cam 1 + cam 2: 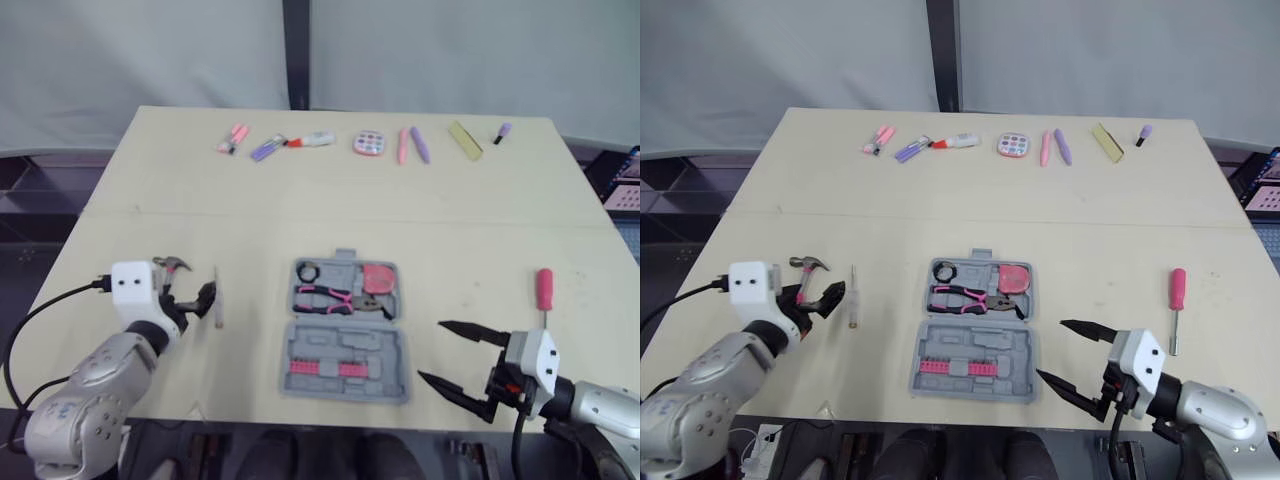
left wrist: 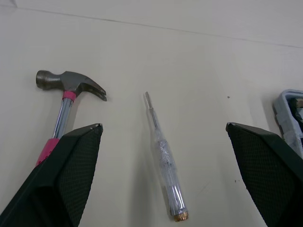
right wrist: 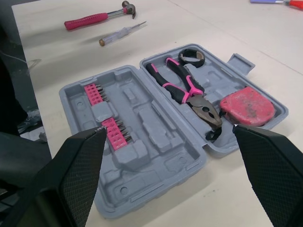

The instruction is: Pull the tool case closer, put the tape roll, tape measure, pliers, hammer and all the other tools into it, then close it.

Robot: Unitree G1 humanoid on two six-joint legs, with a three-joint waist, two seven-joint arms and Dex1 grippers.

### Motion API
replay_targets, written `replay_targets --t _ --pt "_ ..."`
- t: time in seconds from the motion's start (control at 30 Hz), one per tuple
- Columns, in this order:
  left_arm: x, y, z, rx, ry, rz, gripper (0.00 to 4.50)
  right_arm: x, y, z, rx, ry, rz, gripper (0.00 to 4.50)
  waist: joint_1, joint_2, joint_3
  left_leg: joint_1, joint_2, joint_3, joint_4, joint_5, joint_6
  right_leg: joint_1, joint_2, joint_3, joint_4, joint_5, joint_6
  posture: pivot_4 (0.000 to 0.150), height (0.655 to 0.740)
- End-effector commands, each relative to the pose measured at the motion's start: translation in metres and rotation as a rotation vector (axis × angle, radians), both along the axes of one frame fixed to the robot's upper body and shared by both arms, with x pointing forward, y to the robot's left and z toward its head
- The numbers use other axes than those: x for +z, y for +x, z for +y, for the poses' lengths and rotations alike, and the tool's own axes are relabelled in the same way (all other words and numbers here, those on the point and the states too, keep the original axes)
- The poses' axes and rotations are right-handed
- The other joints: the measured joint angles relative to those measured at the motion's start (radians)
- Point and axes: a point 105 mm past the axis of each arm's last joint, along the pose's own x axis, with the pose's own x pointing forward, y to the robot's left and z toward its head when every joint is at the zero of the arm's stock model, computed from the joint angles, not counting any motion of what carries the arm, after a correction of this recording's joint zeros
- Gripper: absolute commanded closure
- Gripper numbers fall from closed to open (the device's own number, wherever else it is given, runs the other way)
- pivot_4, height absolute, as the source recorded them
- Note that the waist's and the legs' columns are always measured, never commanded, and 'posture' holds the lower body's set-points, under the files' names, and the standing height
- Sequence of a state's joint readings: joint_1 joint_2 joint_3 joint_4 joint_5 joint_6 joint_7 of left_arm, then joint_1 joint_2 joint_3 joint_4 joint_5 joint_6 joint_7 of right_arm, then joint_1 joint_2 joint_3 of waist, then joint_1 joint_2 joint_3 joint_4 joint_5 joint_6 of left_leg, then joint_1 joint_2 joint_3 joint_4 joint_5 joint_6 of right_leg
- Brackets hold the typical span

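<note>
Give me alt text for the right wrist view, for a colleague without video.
An open grey plastic tool case lies on the beige table, holding pink-handled pliers, a black tape roll, a red tape measure and pink bits. The open right gripper frames it; a pink-handled hammer and clear tester screwdriver lie outside it.

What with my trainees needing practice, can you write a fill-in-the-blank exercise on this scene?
1. The pliers lie in the tool case, whose lid is ____.
2. The hammer lies on the ____, outside the case.
3. The left pincer and right pincer are both ____.
4. The red-handled screwdriver lies on the robot's ____ side.
Missing words: open; table; open; right.
</note>
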State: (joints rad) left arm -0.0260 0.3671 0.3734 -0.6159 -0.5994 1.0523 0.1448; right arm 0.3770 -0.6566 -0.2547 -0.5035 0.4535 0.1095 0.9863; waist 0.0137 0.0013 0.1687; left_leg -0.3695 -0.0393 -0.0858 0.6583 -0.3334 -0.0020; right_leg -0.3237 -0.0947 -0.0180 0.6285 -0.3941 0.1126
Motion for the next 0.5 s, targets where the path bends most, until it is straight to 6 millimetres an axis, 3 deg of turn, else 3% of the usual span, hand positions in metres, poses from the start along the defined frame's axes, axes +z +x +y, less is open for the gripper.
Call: replay_targets --t 0.03,0.27,0.5 --pt "-0.009 0.004 -0.005 0.02 0.007 0.051 0.02 0.008 0.001 0.001 -0.003 -0.006 -0.034 0.0 0.0 0.0 0.0 0.0 0.0 0.0 0.0 0.0 0.0 0.0 0.0 0.0 0.0 0.0 0.0 0.15 0.74" --pt "-0.031 0.012 -0.01 0.029 0.026 0.145 0.02 0.01 0.003 0.0 -0.018 -0.018 -0.042 0.0 0.005 0.0 0.0 0.0 0.0 0.0 0.0 0.0 0.0 -0.001 0.0 0.0 0.0 0.0 0.0 0.15 0.74" --pt "-0.037 0.026 -0.017 0.031 0.027 0.15 0.02 0.009 0.003 0.003 -0.032 -0.015 -0.042 0.0 0.01 0.0 0.0 -0.001 -0.001 0.0 0.001 0.0 0.0 -0.001 0.0 -0.001 0.0 0.0 0.0 0.15 0.74"
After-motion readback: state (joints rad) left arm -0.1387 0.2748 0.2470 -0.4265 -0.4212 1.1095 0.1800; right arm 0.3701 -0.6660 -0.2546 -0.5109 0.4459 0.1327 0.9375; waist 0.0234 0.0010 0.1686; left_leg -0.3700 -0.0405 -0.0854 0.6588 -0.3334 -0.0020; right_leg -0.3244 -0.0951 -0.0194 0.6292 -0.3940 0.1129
